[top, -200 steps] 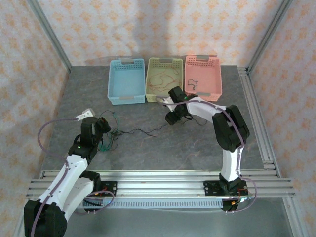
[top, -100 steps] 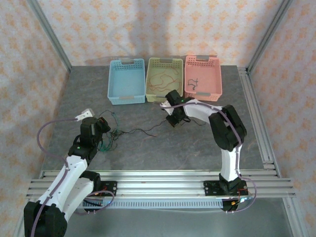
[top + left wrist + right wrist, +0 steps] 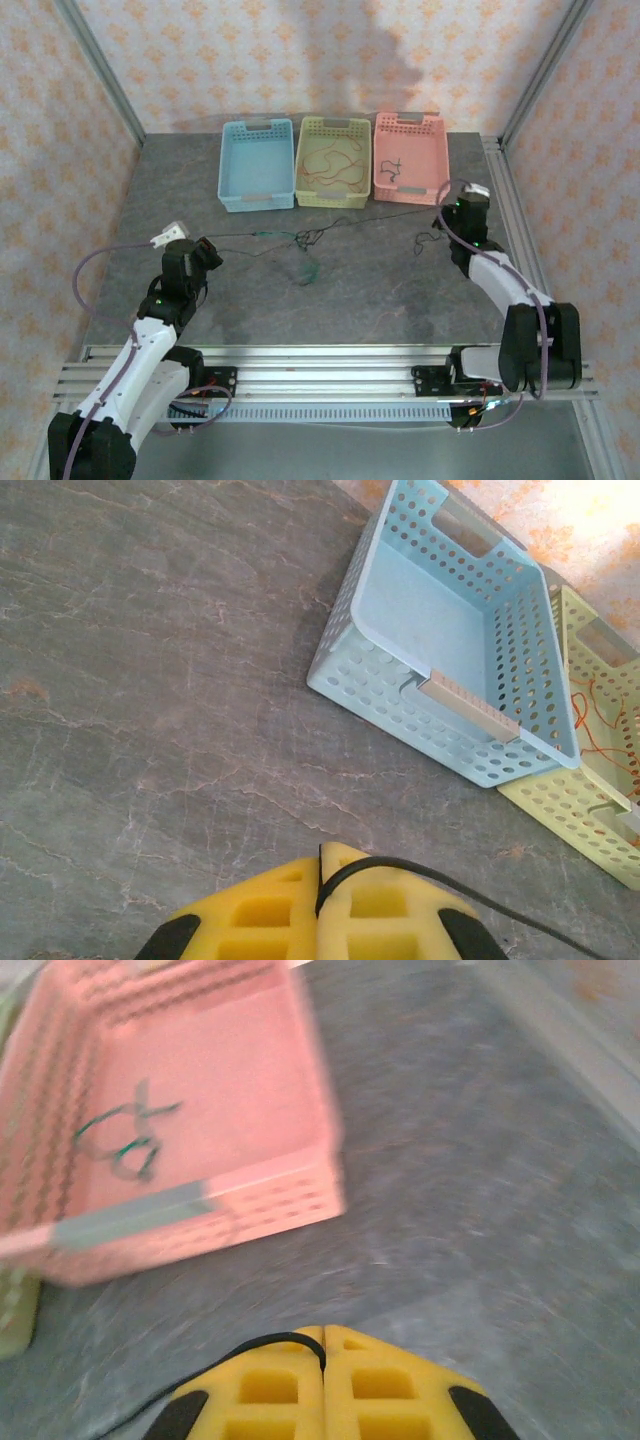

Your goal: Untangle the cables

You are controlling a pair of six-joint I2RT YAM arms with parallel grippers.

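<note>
Black cable point(image 3: 300, 238) running thin, nearly straight across frame centre, bunching into knot mid-frame. Dark green loop point(image 3: 308, 270) trailing below knot. Orange-red cable point(image 3: 330, 160) lying loosely coiled, upper centre. Green cable point(image 3: 392, 168) curling, upper right of centre.

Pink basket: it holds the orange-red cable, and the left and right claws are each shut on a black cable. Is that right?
Not quite. The pink basket holds a dark green cable, as the right wrist view shows. The orange-red cable lies in the yellow-green basket. The rest stands: the left claw and the right claw are each shut on a black cable.
</note>
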